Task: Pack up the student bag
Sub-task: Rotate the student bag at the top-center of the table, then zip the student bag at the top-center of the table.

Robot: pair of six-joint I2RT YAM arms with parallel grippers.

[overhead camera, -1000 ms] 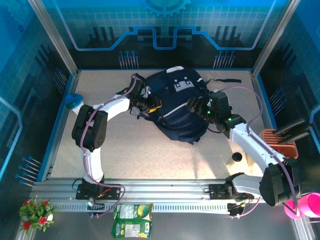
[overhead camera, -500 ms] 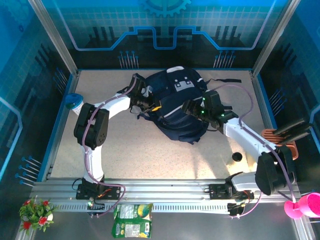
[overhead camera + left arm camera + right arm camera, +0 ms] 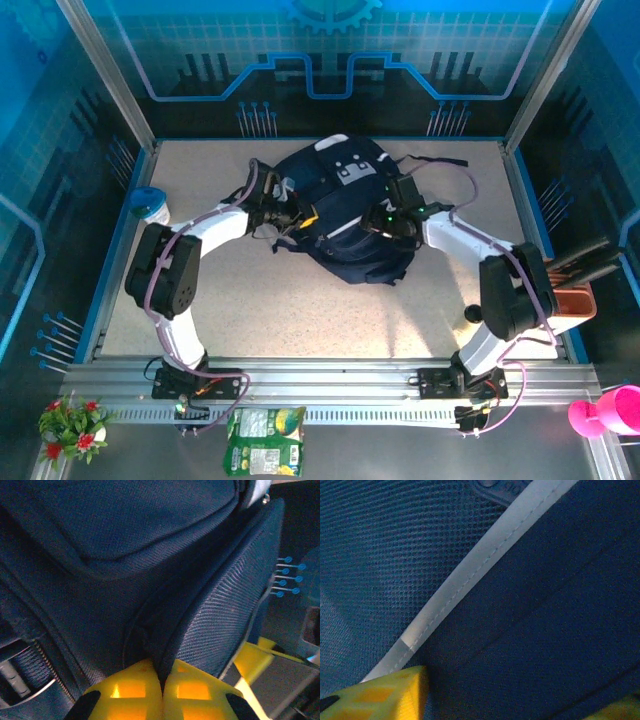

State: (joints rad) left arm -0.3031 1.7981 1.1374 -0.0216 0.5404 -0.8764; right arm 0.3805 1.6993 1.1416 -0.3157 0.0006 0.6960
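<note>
The student bag point(image 3: 350, 245) has slid slightly toward nine o'clock, with the left gripper point(image 3: 161, 675) now pinched tight on its fabric and the outstretched right gripper point(image 3: 378, 222) pressing spread jaws against its front.

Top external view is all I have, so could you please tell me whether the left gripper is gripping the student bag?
Observer: Yes. In the left wrist view, the left gripper is shut on a fold of the student bag, pinching its navy fabric.
Operator: Thank you. And the right gripper?
Observer: The right gripper is open: its yellow fingers stand apart over the bag's front, one beside the white stripe, with nothing pinched.
Operator: Is a zipper near the left grip?
Observer: Yes, zipper teeth run just left of the pinched fold.
</note>
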